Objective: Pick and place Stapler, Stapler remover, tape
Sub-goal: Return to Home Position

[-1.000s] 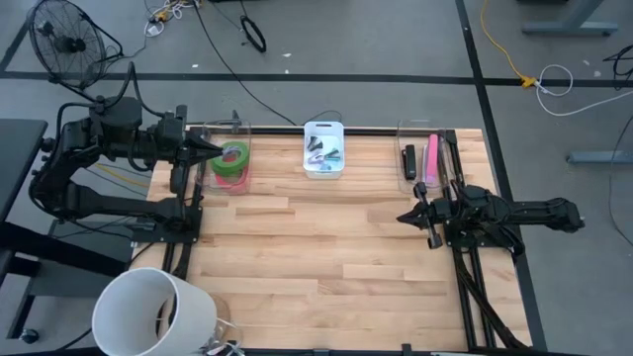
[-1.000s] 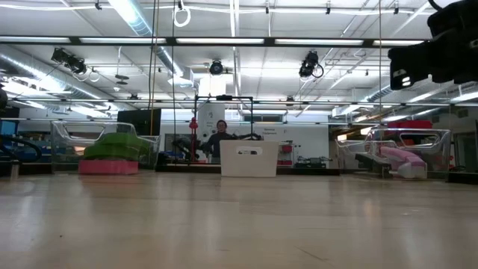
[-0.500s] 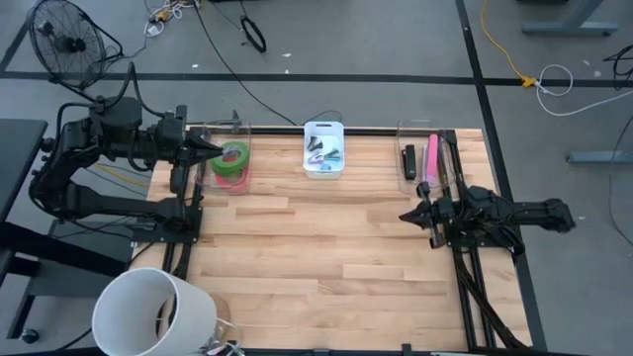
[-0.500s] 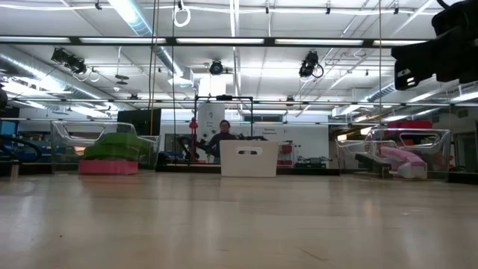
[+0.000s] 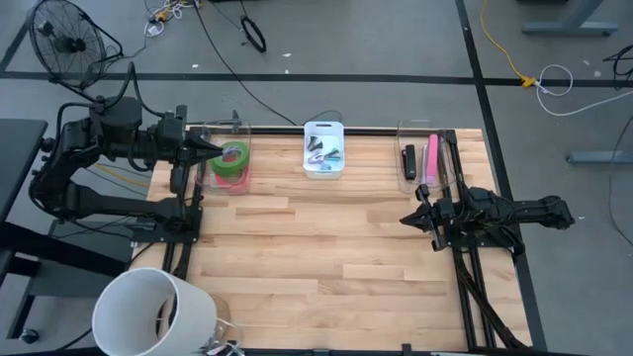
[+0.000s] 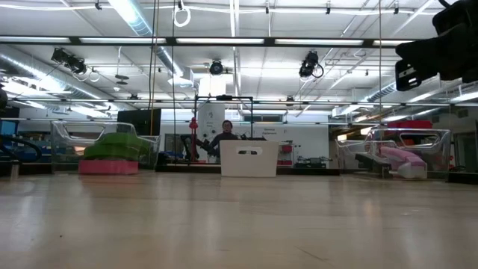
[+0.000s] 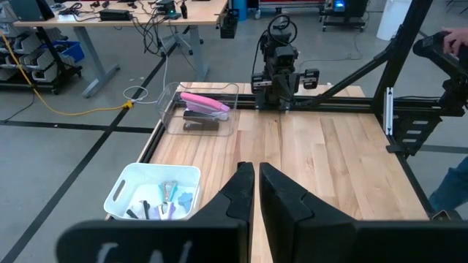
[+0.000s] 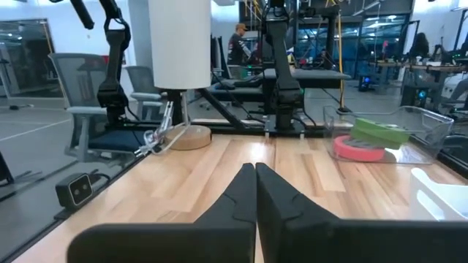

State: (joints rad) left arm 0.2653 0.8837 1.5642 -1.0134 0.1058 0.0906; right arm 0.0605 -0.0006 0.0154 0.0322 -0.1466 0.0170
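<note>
Left hand clenched, empty, at left clear bin holding tape. Staple removers in white bin, centre back. Staplers in right clear bin. Right hand clenched, empty, above right edge of surface.

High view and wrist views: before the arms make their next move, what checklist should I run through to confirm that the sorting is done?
1. Tape inside the left clear bin: ok.
2. Staple removers inside the white bin: ok.
3. Black stapler and pink stapler inside the right clear bin: ok.
4. Left gripper fingers shut, holding nothing: ok.
5. Right gripper fingers shut, holding nothing: ok.
6. Number of tape rings in the stack: two.
</note>
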